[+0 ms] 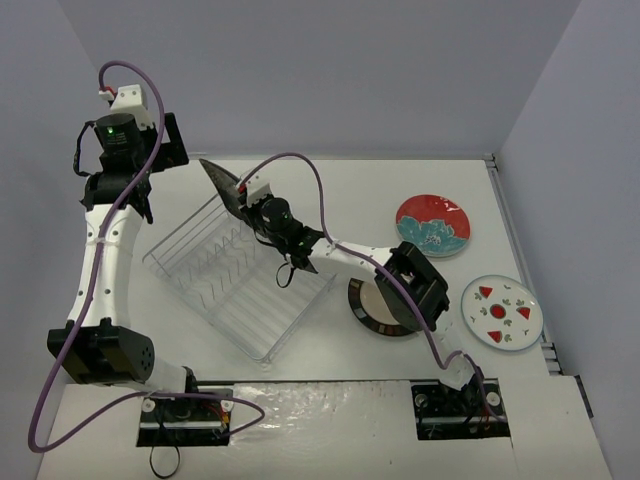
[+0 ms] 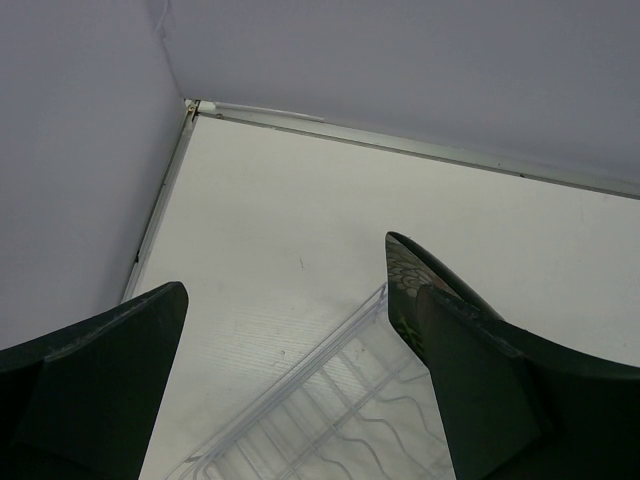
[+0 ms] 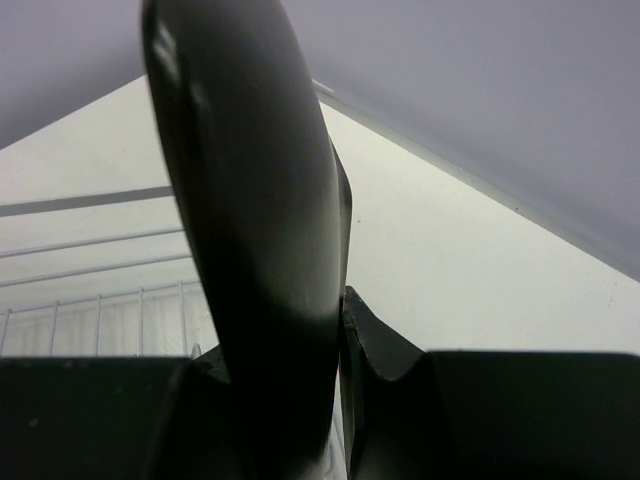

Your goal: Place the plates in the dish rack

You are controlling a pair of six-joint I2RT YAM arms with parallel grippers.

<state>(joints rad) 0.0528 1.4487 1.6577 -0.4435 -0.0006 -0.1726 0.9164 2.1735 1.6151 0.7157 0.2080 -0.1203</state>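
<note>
My right gripper (image 1: 250, 196) is shut on the square black floral plate (image 1: 222, 180) and holds it on edge above the far corner of the dish rack (image 1: 235, 285). In the right wrist view the plate (image 3: 250, 200) stands clamped between the jaws of the gripper (image 3: 340, 330), with rack wires (image 3: 90, 300) to the left. My left gripper (image 1: 138, 190) is open and empty, raised left of the rack. Its view shows the rack corner (image 2: 330, 410) and the plate's tip (image 2: 402, 275). The beige striped-rim plate (image 1: 372, 312) lies partly under my right arm.
The red-and-teal floral plate (image 1: 433, 224) lies at the back right. The white plate with red triangles (image 1: 502, 311) lies at the right near the table edge. Grey walls enclose the table on the left, back and right.
</note>
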